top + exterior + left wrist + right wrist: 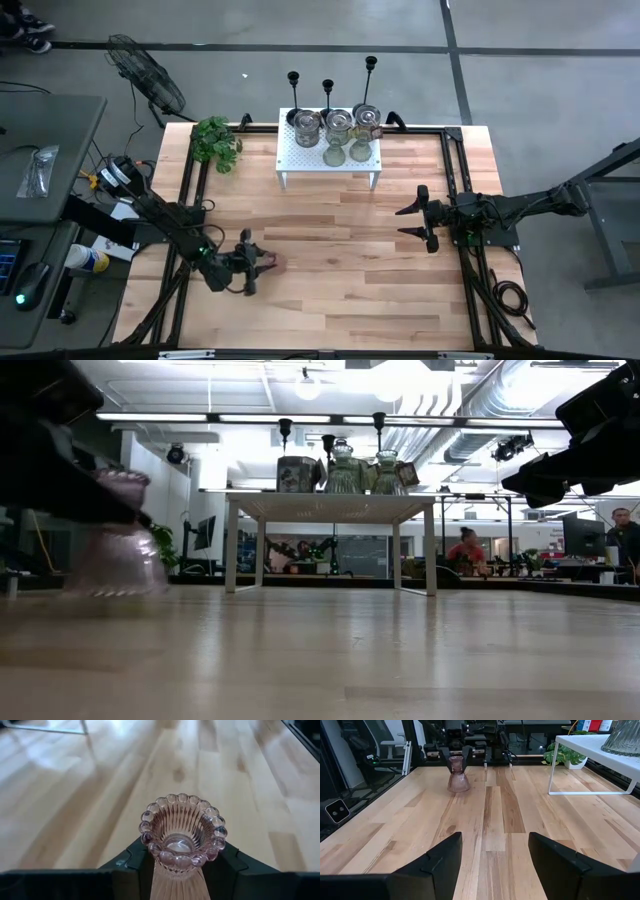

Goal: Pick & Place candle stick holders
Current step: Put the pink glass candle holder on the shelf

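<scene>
Pinkish glass holder (182, 834): vertical ribbing, beaded rim. Desk (340, 280): light wood planks, darker streaks. Shelf (300, 160), upper centre: white, perforated. Three candlesticks (328, 95): black. Plant (217, 141): green.

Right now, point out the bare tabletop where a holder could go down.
Bare wooden tabletop runs between the left gripper, shut on the pink ribbed glass holder, and the open right gripper. The white perforated shelf is crowded with holders; the green leafy plant fills that corner.
</scene>
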Motion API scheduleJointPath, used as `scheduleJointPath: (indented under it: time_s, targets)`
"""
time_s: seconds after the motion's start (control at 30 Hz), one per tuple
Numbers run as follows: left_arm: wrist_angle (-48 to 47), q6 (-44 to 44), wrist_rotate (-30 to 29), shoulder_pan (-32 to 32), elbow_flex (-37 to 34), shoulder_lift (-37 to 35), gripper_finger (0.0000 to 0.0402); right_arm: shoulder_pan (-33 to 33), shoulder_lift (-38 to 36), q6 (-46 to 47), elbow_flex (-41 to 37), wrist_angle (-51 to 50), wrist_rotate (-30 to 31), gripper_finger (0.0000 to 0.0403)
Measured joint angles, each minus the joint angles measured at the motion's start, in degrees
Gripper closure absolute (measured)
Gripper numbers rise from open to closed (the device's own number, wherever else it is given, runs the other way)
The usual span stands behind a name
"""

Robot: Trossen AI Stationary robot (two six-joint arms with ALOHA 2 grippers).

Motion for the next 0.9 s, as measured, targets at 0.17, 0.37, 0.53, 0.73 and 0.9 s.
scheduleJointPath:
  time_s: [0.17,0.37,0.53,0.73,0.9]
  targets:
    - [0.11,1.71,-0.97,3.94,2.74,0.02,0.0275,0.02,-0.02,0.0,-0.01,-0.01,0.0,0.0182]
    - [-0.04,5.38,-0.74,11.0,7.42,0.02,0.0275,0.0,0.0,0.0,0.01,-0.01,0.0,0.0182]
    - [-0.03,12.63,0.51,17.18,12.36,0.02,0.0275,0.02,0.01,0.0,0.0,-0.01,0.0,0.0182]
    - [-4.92,19.04,0.49,25.75,18.97,-1.19,0.0275,0.0,-0.01,0.0,0.02,0.01,0.0,0.0182]
    - [-18.23,21.32,0.26,32.65,27.62,-2.96,0.0275,0.0,0.01,0.0,0.0,0.0,0.0,0.0182]
